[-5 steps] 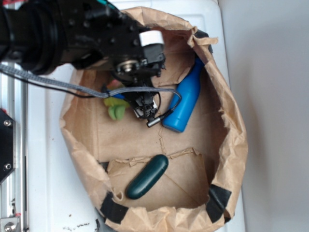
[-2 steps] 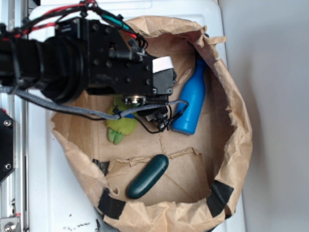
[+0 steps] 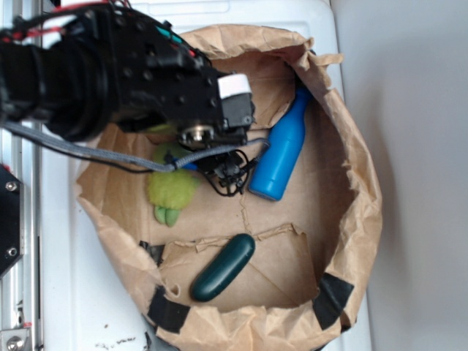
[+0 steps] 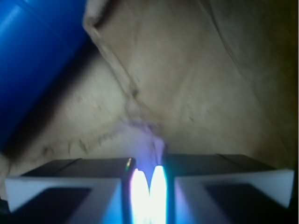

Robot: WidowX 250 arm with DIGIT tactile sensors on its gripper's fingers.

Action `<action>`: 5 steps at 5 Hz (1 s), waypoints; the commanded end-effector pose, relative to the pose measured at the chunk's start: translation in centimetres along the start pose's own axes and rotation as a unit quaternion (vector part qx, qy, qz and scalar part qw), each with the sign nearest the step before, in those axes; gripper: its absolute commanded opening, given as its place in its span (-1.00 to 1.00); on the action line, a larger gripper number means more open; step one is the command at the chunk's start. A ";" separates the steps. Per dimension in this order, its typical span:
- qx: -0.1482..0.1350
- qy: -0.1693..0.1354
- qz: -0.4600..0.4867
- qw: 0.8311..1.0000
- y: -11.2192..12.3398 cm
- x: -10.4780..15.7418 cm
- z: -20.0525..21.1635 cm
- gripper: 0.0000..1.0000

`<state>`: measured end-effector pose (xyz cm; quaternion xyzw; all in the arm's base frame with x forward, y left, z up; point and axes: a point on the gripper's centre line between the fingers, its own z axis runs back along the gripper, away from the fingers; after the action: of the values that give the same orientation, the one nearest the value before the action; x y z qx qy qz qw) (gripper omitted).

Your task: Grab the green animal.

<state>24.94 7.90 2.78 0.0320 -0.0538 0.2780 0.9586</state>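
Green animal [image 3: 172, 191], a fuzzy plush toy, lies on the floor of the paper bag [image 3: 351, 183], partly under the arm and just beside the claw [image 3: 228, 174]. The wrist view shows the claw's fingers pressed together with nothing between them. It looks soft, light and squashy; pinching the fuzzy body should hold best. A blue bottle [image 3: 281, 150] lies at the claw's other side.

Crumpled brown paper bag [image 3: 351, 183] showing a matt, creased surface, patched with black tape [image 3: 333, 300]; green animal [image 3: 173, 189] displaying fuzzy plush cloth; blue bottle [image 3: 280, 150] appearing as smooth, slightly glossy plastic; dark green capsule [image 3: 223, 268] looking smooth with a soft sheen; gripper [image 4: 149, 184] presenting matt black housing and pale pads [image 4: 140, 191], with a braided grey cable [image 3: 110, 155] trailing
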 end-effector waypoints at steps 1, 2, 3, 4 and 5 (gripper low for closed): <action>-0.061 -0.009 0.018 0.998 1.1 0.9 7.9 1.00; -0.076 0.003 0.009 0.997 2.0 0.3 9.3 1.00; -0.048 0.029 -0.016 0.998 3.4 -1.7 9.4 1.00; -0.042 0.039 -0.047 0.997 4.2 -2.9 8.6 1.00; -0.038 0.046 -0.058 0.997 3.8 -2.9 7.5 1.00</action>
<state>19.59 7.46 9.49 -0.0175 -0.0104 0.2121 0.9770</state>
